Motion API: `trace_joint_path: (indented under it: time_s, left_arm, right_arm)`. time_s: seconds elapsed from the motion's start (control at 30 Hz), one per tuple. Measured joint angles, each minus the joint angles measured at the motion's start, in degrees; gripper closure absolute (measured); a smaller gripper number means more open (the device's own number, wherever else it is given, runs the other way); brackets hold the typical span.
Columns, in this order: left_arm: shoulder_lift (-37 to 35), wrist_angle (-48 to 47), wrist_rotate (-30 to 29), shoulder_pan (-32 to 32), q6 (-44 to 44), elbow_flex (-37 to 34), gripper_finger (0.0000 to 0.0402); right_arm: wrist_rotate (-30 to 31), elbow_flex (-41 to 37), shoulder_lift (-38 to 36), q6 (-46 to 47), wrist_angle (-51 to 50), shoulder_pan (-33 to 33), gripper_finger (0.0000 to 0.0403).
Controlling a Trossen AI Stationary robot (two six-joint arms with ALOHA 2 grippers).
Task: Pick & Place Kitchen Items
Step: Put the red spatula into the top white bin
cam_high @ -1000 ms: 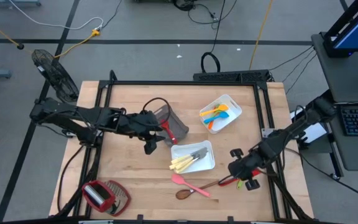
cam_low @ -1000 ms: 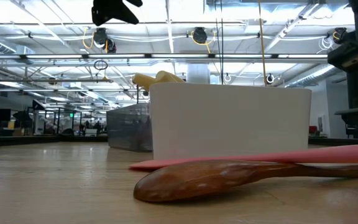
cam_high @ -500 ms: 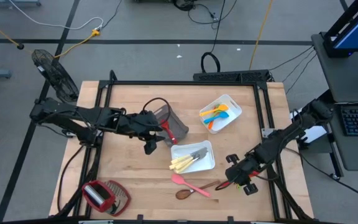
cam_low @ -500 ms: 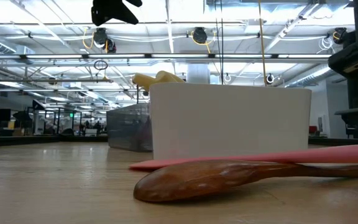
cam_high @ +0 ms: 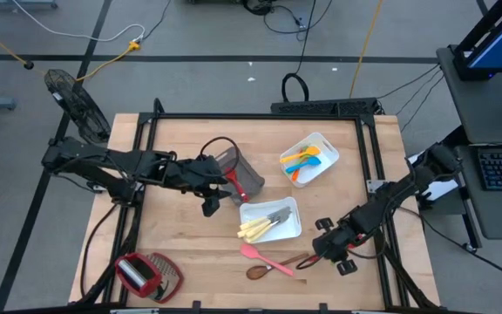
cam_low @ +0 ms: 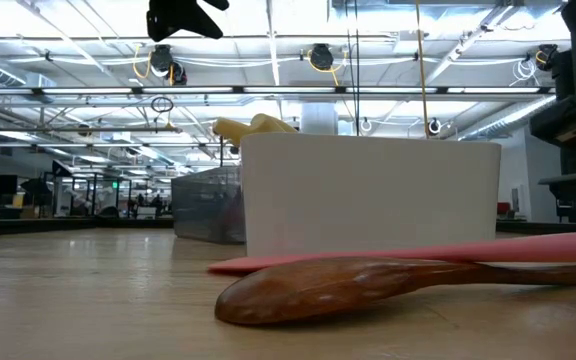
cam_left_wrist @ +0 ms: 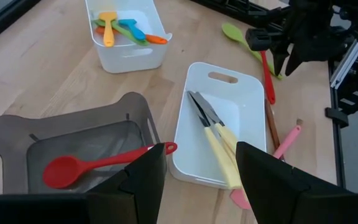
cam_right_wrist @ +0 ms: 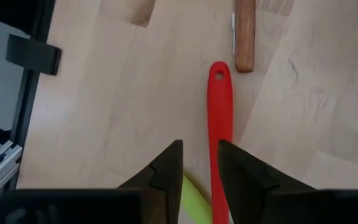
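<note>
My right gripper [cam_high: 320, 249] [cam_right_wrist: 199, 168] is open by a narrow gap, low over the table's near right part. Its fingers point down at a red-handled utensil [cam_right_wrist: 220, 118] and a green spoon [cam_right_wrist: 194, 194] [cam_left_wrist: 234, 31], both flat on the wood; I cannot tell whether it touches them. A wooden spoon [cam_high: 268, 269] [cam_low: 368, 285] and a pink spatula [cam_high: 264, 255] lie beside them. My left gripper [cam_high: 214, 187] [cam_left_wrist: 201, 165] is open and empty above a grey bin [cam_high: 249, 181], in which a red spoon [cam_left_wrist: 98, 165] lies.
A white tray [cam_high: 296, 228] holds pale-handled knives [cam_left_wrist: 219, 137]. Another white tray [cam_high: 329, 148] at the far right holds blue, orange and yellow utensils. A red-and-wire gadget [cam_high: 146, 275] lies at the near left corner. A black frame edges the table.
My right gripper has moved a little toward the table's left and near edges, along the red handle toward the wooden spoon.
</note>
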Motion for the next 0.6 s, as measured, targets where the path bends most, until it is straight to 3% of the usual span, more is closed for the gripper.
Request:
trace_joint_path:
  time_s: [0.4, 0.6]
  left_arm:
    - [0.02, -0.1, 0.0, 0.0, 0.01, 0.0, 0.0199]
    - [0.02, -0.17, -0.02, -0.02, 0.01, 0.02, 0.0199]
  right_arm:
    - [0.05, -0.06, -0.03, 0.03, 1.23, 0.0, 0.0216]
    - [0.01, -2.11, -0.06, 0.05, 1.44, 0.0, 0.02]
